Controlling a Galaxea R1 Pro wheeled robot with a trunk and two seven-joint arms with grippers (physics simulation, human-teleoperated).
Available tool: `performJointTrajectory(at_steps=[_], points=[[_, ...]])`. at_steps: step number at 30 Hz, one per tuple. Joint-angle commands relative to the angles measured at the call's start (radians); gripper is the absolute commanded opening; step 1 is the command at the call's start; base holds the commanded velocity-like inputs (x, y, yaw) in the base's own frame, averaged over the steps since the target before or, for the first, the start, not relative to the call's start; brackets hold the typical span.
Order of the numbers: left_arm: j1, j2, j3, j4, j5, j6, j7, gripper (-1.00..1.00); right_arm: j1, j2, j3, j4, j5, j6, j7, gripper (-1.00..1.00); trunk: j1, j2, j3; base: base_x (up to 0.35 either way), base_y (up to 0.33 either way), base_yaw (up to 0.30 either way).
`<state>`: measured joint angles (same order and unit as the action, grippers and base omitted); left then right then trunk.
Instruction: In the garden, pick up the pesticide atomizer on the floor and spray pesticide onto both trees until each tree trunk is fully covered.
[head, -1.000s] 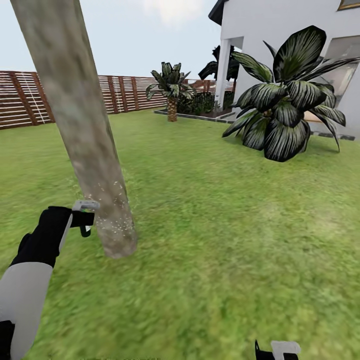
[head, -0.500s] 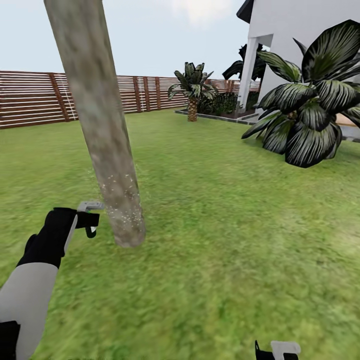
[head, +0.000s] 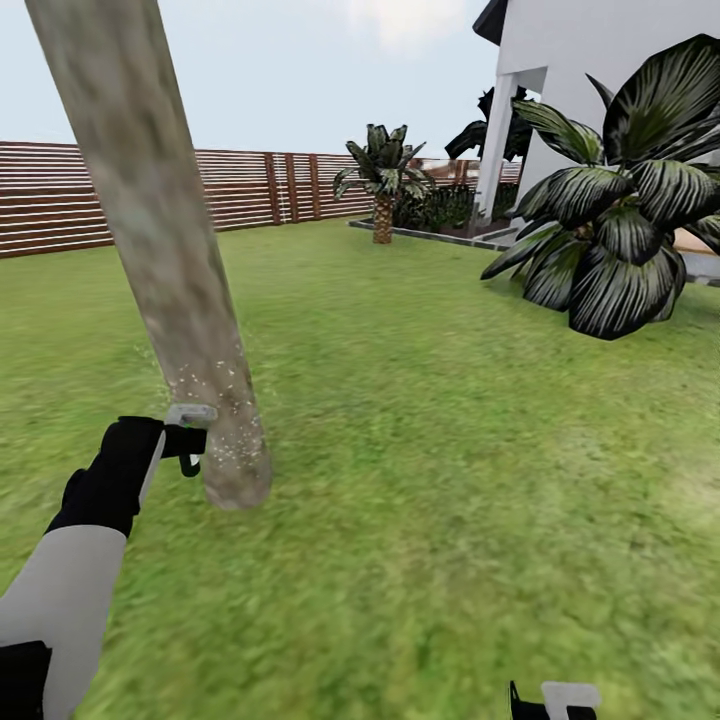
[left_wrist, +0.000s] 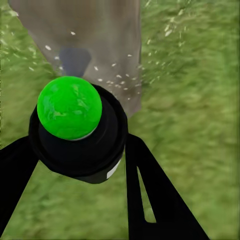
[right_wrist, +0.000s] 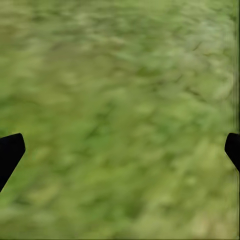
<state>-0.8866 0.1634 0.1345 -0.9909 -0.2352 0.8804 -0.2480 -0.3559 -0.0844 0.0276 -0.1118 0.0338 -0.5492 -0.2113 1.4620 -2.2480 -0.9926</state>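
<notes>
Beside mottled trunk (head: 170, 300), left pincer (left_wrist: 75, 165) clamps round green-capped atomizer (left_wrist: 70, 107); right pincer (right_wrist: 120, 150) apart.

The head view looks forward and down across the lawn (head: 420, 480); the left wrist view faces the tree trunk (left_wrist: 107, 45) close up, shared with the head view; the right wrist view looks down at grass.

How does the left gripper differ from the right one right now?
The left gripper is shut on the atomizer, aimed at the tree trunk flecked with white specks; the right gripper is open, holding nothing. The left is raised beside the trunk; the right hangs low over bare grass. Both have black fingers.
</notes>
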Motion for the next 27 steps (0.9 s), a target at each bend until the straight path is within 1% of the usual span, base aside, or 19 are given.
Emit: performJointTrajectory(at_steps=[1, 3, 6, 7, 10, 12, 15, 19, 21, 23, 25, 27], points=[[0.001, 0.007, 0.003, 0.001, -0.001, 0.000, 0.001, -1.00, 0.000, 0.000, 0.000, 0.000, 0.000, 0.000, 0.000, 1.00, 0.000, 0.000, 0.000, 0.008, -0.270, 0.000], [0.005, 0.019, 0.007, 0.002, -0.002, -0.001, 0.001, -1.00, 0.000, 0.000, 0.000, 0.000, 0.000, 0.000, 0.000, 1.00, 0.000, 0.000, 0.000, 0.003, -0.272, 0.000], [0.026, 0.045, 0.009, 0.003, -0.004, -0.001, 0.002, -1.00, 0.000, 0.000, 0.000, 0.000, 0.000, 0.000, 0.000, 1.00, 0.000, 0.000, 0.000, 0.001, -0.273, 0.000], [0.037, 0.048, 0.009, 0.004, -0.005, -0.002, 0.002, -1.00, 0.000, 0.000, 0.000, 0.000, 0.000, 0.000, 0.000, 1.00, 0.000, 0.000, 0.000, 0.000, -0.273, 0.000], [0.049, 0.039, 0.001, 0.003, -0.005, -0.003, 0.003, -1.00, 0.000, 0.000, 0.000, 0.000, 0.000, 0.000, 0.000, 1.00, 0.000, 0.000, 0.000, 0.000, -0.273, 0.093], [0.051, 0.028, 0.001, 0.003, 0.000, -0.002, 0.003, -1.00, 0.000, 0.000, 0.000, 0.000, 0.000, 0.000, 0.000, 1.00, 0.000, 0.000, 0.000, 0.000, -0.273, 0.250], [0.052, 0.024, 0.002, 0.003, -0.002, -0.002, 0.003, -1.00, 0.000, 0.000, 0.000, 0.000, 0.000, 0.000, 0.000, 1.00, 0.000, 0.000, 0.000, 0.000, -0.273, 0.273], [0.058, 0.047, 0.010, 0.004, -0.005, -0.002, 0.002, -1.00, 0.000, 0.000, 0.000, 0.000, 0.000, 0.000, 0.000, 1.00, 0.000, 0.000, 0.000, 0.000, -0.273, 0.277], [0.072, 0.065, 0.010, 0.013, -0.005, -0.003, 0.003, -1.00, 0.000, 0.000, 0.000, 0.000, 0.000, 0.000, 0.000, 1.00, 0.000, 0.000, 0.000, 0.000, -0.273, 0.152], [0.082, 0.067, 0.009, 0.040, -0.006, -0.004, 0.008, -1.00, 0.000, 0.000, 0.000, 0.000, 0.000, 0.000, 0.000, 1.00, 0.000, 0.000, 0.000, 0.065, -0.270, 0.035], [0.085, 0.062, 0.003, 0.052, -0.005, -0.005, 0.016, -1.00, 0.000, 0.000, 0.000, 0.000, 0.000, 0.000, 0.000, 1.00, 0.000, 0.000, 0.000, 0.159, -0.240, 0.010], [0.087, 0.043, 0.002, 0.059, -0.001, -0.006, 0.022, -1.00, 0.000, 0.000, 0.000, 0.000, 0.000, 0.000, 0.000, 1.00, 0.000, 0.000, 0.000, 0.225, -0.192, 0.002]])
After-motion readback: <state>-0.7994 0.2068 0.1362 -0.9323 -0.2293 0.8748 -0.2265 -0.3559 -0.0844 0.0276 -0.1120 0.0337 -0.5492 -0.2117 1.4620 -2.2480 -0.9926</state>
